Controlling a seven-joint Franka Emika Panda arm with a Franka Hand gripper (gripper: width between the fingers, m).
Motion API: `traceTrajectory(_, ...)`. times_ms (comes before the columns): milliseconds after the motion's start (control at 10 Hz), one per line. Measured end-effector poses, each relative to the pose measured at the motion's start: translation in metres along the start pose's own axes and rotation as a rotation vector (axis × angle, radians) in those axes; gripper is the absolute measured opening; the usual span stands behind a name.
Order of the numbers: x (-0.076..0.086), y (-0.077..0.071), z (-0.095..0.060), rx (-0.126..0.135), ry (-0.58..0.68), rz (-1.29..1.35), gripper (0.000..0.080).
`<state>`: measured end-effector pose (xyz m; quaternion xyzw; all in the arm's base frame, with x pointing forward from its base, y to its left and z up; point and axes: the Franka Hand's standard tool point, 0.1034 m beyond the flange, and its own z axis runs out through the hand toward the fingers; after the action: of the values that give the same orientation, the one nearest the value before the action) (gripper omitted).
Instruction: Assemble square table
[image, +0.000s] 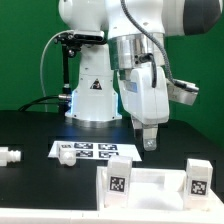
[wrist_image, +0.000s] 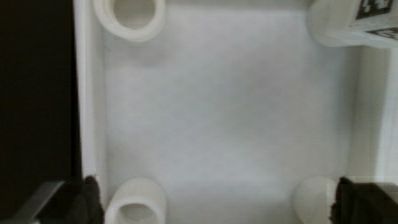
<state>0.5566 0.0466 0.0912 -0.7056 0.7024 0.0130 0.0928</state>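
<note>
Now | I'm hovering my gripper (image: 148, 141), jaws released and empty | judging the square tabletop (wrist_image: 214, 110) light, rigid, slick | favouring its thin edge.

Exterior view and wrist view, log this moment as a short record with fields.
gripper: open, pointing down, holding nothing
tabletop: lying flat, under the gripper
sockets: three show in the wrist view, all empty
marker board: flat, beyond the tabletop, toward the exterior view's left
loose white part: far exterior view's left, apart from the tabletop
</note>
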Motion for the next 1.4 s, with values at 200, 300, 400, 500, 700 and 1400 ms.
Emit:
traceTrajectory(200, 0.007, 0.032, 0.020, -0.023, 0.005, 0.048, 0.0649)
traceTrajectory(300, 0.007, 0.039, 0.031, -0.041, 0.014, 0.045, 0.0649)
traceTrajectory(400, 0.007, 0.045, 0.045, -0.051, 0.034, 0.041, 0.0649)
traceTrajectory(500, 0.005, 0.051, 0.057, -0.059, 0.050, 0.042, 0.0649)
traceTrajectory(700, -0.007, 0.055, 0.074, -0.081, 0.060, 0.055, 0.0649)
traceTrajectory(1400, -0.012, 0.055, 0.081, -0.095, 0.060, 0.048, 0.0203)
